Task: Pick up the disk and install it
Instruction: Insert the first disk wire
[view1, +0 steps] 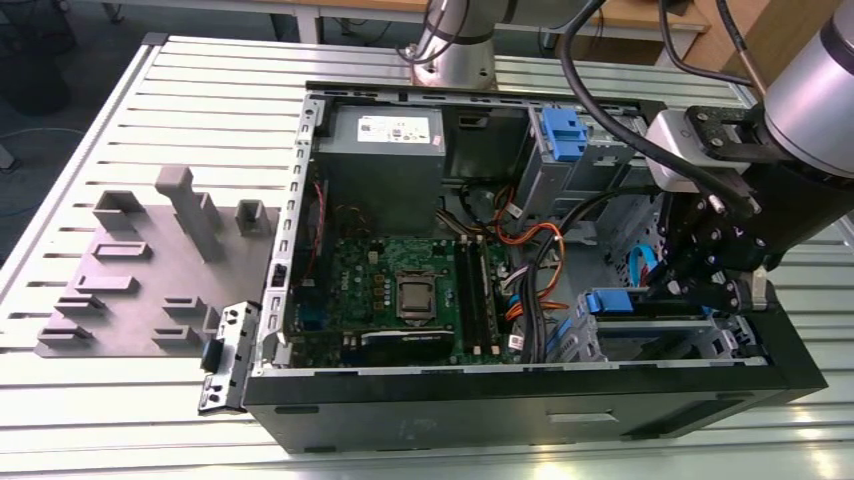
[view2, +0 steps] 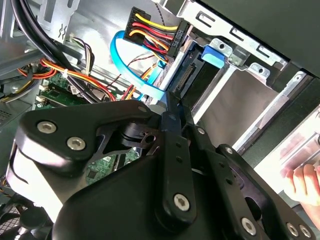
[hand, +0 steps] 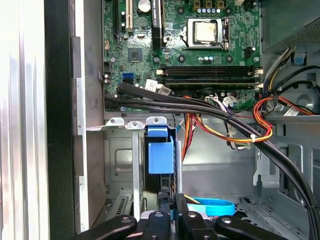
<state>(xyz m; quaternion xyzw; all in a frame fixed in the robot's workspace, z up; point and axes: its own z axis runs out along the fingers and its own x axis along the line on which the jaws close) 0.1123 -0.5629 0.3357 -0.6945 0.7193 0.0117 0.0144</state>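
Observation:
The disk (view1: 625, 303) sits edge-up in the drive cage (view1: 667, 345) at the front corner of the open computer case, on the exterior view's right. Its blue plastic tab (hand: 160, 156) points toward the motherboard. In the second wrist view the disk's dark end with its connector (view2: 189, 76) lies under a blue tab (view2: 215, 55). My gripper (view1: 691, 293) reaches down into that cage. Its two black fingers (view2: 172, 112) are closed together, tips against the disk's connector end. In the first wrist view the gripper (hand: 175, 204) stands just below the blue tab.
Black, orange and yellow cables (hand: 235, 122) and a blue data cable (view2: 131, 65) hang close to the fingers. Further back stand a blue-fronted unit (view1: 561, 130) and the power-supply box (view1: 384, 130). A person's hand (view2: 305, 182) rests outside the case. A grey fixture plate (view1: 134, 270) lies on the exterior view's left.

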